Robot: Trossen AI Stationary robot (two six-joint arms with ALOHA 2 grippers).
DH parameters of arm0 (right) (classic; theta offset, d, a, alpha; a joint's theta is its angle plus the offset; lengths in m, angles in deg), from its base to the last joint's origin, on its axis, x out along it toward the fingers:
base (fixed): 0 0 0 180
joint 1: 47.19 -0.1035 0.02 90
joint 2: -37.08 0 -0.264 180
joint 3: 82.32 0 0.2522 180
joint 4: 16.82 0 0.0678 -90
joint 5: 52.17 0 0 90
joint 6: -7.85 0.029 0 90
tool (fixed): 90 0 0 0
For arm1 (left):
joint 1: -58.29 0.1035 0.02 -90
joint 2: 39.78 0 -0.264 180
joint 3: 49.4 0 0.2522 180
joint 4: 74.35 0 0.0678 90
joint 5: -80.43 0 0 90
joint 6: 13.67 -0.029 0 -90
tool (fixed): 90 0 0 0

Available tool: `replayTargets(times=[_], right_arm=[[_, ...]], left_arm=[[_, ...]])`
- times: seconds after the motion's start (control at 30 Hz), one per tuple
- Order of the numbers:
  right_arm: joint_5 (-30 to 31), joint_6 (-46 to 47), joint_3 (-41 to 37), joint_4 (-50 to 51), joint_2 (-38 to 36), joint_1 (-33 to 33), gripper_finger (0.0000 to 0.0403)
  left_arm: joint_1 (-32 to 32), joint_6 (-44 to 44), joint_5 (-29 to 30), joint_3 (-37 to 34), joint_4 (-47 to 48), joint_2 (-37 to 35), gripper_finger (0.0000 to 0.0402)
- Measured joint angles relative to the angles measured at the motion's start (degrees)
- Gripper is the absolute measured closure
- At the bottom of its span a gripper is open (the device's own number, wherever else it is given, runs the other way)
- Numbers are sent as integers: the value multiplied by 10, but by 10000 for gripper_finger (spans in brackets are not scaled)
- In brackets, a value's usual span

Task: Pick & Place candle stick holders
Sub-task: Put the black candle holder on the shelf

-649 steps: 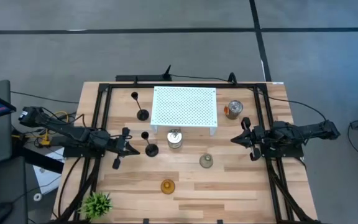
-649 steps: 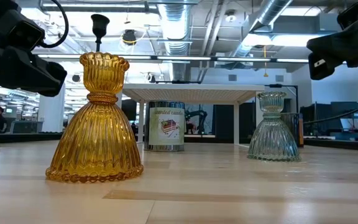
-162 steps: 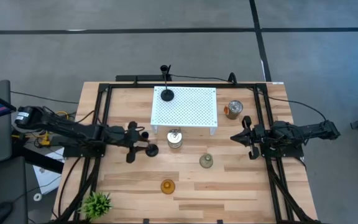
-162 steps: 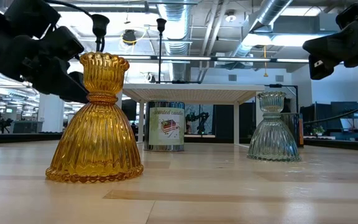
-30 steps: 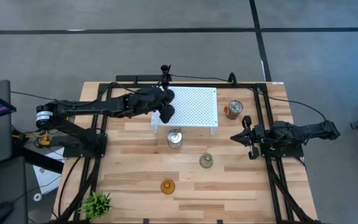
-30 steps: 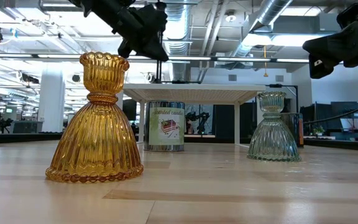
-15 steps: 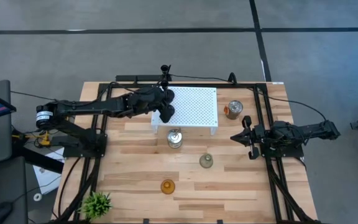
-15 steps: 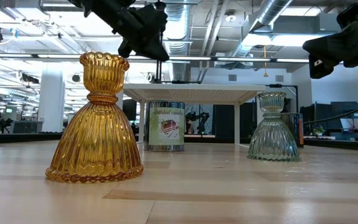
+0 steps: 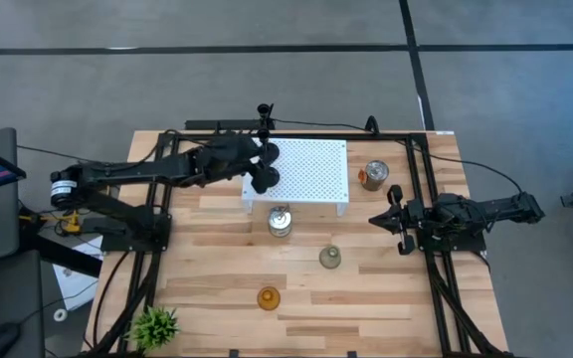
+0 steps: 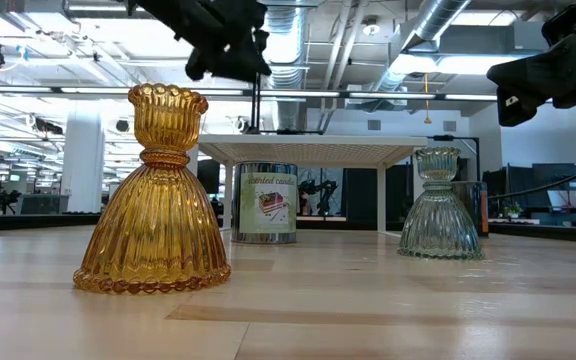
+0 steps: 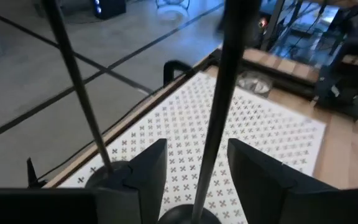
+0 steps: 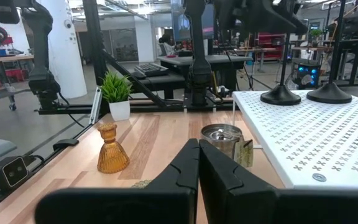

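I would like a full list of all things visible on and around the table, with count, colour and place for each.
black candle stick holders: two, black, standing on the white shelf's back-left part.
amber glass holder: one, orange, table front, centre.
pale-green glass holder: one, greenish, right of centre.
white perforated shelf: one, white, table back centre.
tin can: one, silver, just in front of the shelf.
copper can: one, right of the shelf.
small plant: one, green, front-left corner.
left hand: open, around the nearer black holder's stem.
right hand: shut, waiting at the right side.
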Motion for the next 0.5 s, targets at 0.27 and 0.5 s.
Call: replayTargets(times=[0.27,0.5], right_arm=[[0,0,0,0,0,0,403],[0,0,0,0,0,0,403]], left_arm=[[0,0,-84,0,54,-56,231],[0,0,-90,0,142,-98,240]])
